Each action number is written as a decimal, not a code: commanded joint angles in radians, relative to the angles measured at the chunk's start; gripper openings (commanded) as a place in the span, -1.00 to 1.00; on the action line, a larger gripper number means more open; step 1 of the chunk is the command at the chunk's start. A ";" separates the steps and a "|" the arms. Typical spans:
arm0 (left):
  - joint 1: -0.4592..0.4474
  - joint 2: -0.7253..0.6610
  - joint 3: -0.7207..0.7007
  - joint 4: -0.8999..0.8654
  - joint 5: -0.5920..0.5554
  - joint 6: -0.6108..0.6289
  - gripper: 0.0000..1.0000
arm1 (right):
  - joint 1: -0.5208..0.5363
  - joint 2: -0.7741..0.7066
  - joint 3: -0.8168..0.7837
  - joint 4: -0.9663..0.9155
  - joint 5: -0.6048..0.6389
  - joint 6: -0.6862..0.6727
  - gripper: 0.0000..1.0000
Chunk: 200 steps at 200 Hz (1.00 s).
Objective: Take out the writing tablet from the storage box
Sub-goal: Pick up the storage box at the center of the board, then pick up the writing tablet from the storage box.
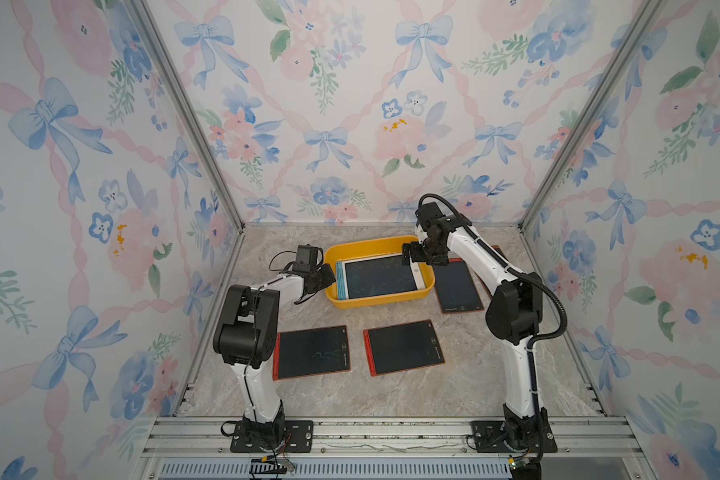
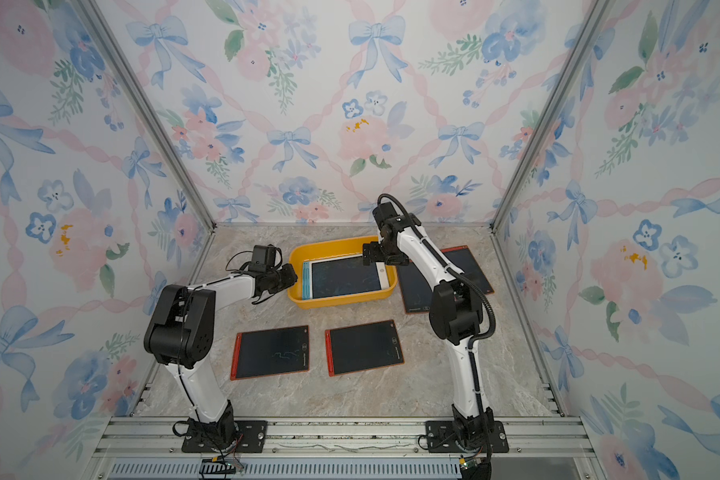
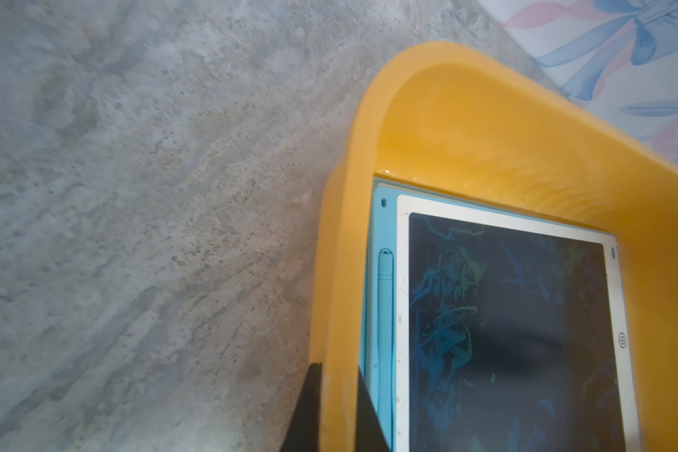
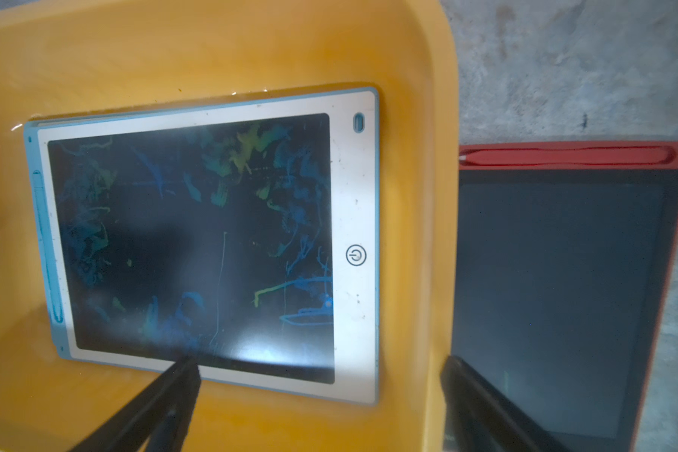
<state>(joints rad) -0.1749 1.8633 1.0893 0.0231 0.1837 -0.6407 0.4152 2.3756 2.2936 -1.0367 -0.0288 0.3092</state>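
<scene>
The yellow-orange storage box (image 1: 375,302) (image 2: 341,302) stands at the back middle of the table. Inside it lies a white-framed writing tablet (image 1: 381,276) (image 4: 196,235) with a dark, scribbled screen, on top of a blue-framed one (image 3: 384,313). My left gripper (image 1: 327,278) (image 3: 339,407) is shut on the box's left rim (image 3: 337,313), one finger on each side of the wall. My right gripper (image 1: 410,253) (image 4: 321,364) hangs open over the box's right end. One of its fingers (image 4: 185,375) is above the tablet and the second (image 4: 462,375) is outside the box wall.
Two red-framed tablets (image 1: 312,352) (image 1: 404,347) lie flat on the marble table in front of the box. A third (image 1: 458,286) (image 4: 564,274) lies close against the box's right side, under my right arm. Patterned walls close in the back and both sides.
</scene>
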 commanded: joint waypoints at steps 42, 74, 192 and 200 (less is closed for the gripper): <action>0.002 -0.090 -0.077 0.289 0.163 -0.120 -1.00 | 0.051 0.020 0.029 -0.014 0.034 -0.014 0.98; -0.004 -0.126 -0.133 0.395 0.179 -0.114 -1.00 | 0.076 0.000 0.004 0.017 0.074 -0.047 0.99; -0.036 -0.234 -0.246 0.481 -0.016 -0.122 -1.00 | 0.137 0.054 0.040 -0.016 0.295 -0.037 0.96; -0.039 -0.236 -0.246 0.480 -0.022 -0.122 -1.00 | 0.138 0.055 0.026 -0.005 0.297 -0.034 0.96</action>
<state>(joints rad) -0.2047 1.6989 0.8303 0.3553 0.1574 -0.6899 0.5446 2.3871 2.3116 -1.0283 0.2008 0.2760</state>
